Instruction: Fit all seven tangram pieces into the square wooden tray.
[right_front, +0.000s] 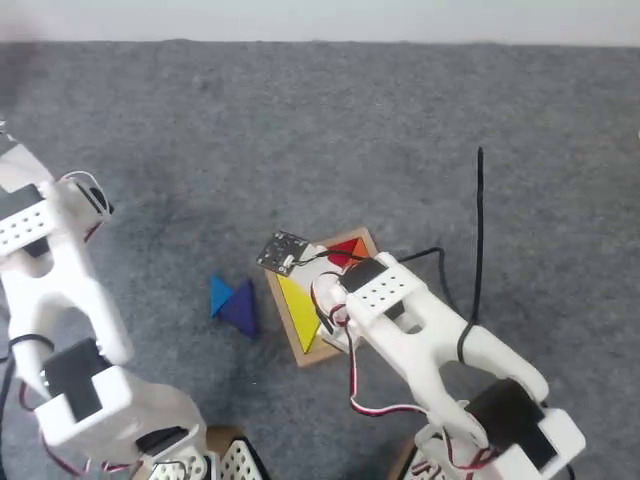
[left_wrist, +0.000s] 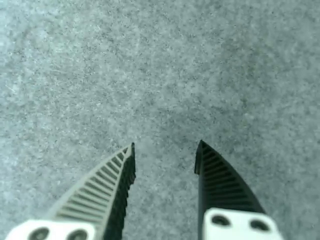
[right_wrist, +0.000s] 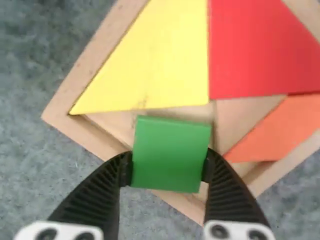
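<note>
The right claw (right_wrist: 167, 164) grips the green square (right_wrist: 170, 147) by two opposite edges, just over bare wood in the tray (right_wrist: 62, 119) beside the yellow triangle (right_wrist: 155, 65), probably to drop it flat. The left claw (left_wrist: 165, 150) hangs released above grey worktop (left_wrist: 150, 60). A blue piece (right_front: 219, 294) and a purple piece (right_front: 242, 309) wait left of the tray.

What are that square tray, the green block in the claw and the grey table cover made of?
The tray looks like bare light wood: matte tan rim, faint grain. The green block is probably painted wood, given its flat even colour, though plastic is possible. The grey cover seems felt or short carpet: speckled, fuzzy surface.
</note>
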